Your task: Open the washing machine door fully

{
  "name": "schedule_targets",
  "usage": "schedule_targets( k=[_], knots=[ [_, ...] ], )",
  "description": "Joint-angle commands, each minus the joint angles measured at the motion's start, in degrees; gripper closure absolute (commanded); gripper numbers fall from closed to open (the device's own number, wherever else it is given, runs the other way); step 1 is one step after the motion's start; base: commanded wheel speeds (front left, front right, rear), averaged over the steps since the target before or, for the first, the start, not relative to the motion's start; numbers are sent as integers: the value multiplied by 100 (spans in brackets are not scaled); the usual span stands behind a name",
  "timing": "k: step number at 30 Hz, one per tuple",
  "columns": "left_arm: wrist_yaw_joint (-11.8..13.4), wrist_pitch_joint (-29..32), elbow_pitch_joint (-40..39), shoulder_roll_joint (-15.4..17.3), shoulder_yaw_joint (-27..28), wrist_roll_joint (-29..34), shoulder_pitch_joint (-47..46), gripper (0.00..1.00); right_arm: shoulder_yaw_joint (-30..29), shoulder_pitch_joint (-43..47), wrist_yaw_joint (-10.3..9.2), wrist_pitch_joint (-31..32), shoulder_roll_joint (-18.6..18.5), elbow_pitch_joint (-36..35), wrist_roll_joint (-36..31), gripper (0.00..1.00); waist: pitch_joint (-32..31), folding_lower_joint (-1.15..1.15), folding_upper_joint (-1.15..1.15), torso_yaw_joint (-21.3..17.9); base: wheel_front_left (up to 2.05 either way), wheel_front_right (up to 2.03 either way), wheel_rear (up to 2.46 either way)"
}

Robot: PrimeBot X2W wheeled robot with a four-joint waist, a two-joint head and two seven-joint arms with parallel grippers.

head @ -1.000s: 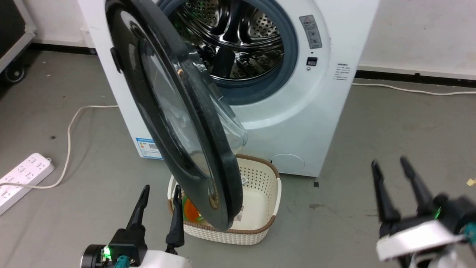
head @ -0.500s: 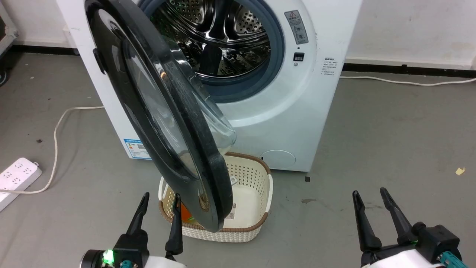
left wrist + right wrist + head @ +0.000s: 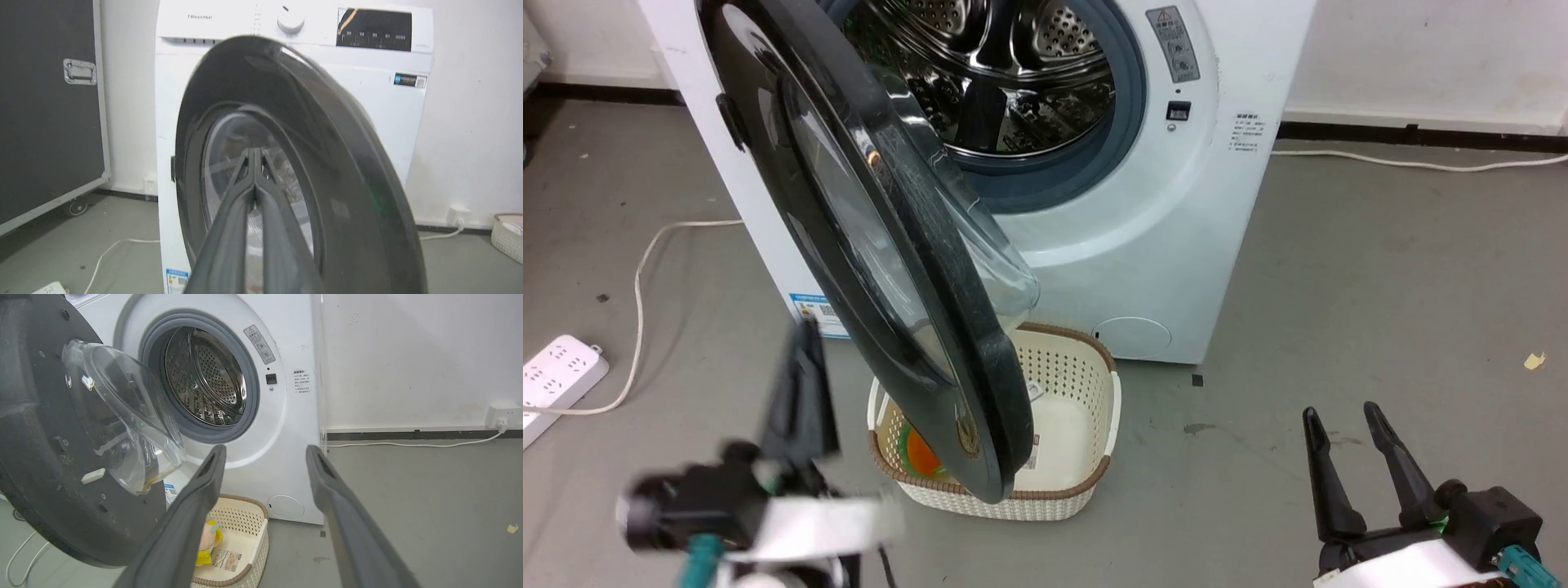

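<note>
The left gripper (image 3: 253, 157) is clenched on nothing, its fingers pressed together and aimed at the outer face of the washing machine door (image 3: 992, 384); whether it touches I cannot tell. The right gripper (image 3: 1341, 412) is released, low over the floor and well apart. The door stands about half open, hinged at the left of the washing machine (image 3: 1176, 237), with its free edge over the basket (image 3: 1045, 508). It looks rigid, heavy and glossy, so likely slippery. The glass bowl (image 3: 122, 416) is best avoided; pushing the black rim near the free edge should swing it most easily. The drum (image 3: 1013, 82) looks empty. The basket, on the floor at the machine's front, holds a yellow-orange soft toy (image 3: 207, 539) and a printed card (image 3: 227, 557).
</note>
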Motion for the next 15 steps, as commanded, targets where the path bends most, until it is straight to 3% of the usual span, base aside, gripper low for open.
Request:
schedule_targets(
  k=[1,9,11,15],
  knots=[
    [24,-30,-69,6,23,-19,-109,100,-4,-89,6,-25,30,-25,39,0,10,0,0,3,0,0,0],
    [48,-30,-1274,6,-53,143,-1087,100,48,-165,6,-25,36,-16,85,0,77,0,0,-40,0,0,0],
    [-186,-30,-1069,6,-447,196,-1237,100,102,-175,6,-25,38,20,180,0,99,0,0,-85,0,0,0],
    [-337,123,-533,6,-1035,90,-1183,100,135,-170,6,-25,39,45,210,0,117,0,0,-115,0,0,0]
  ],
)
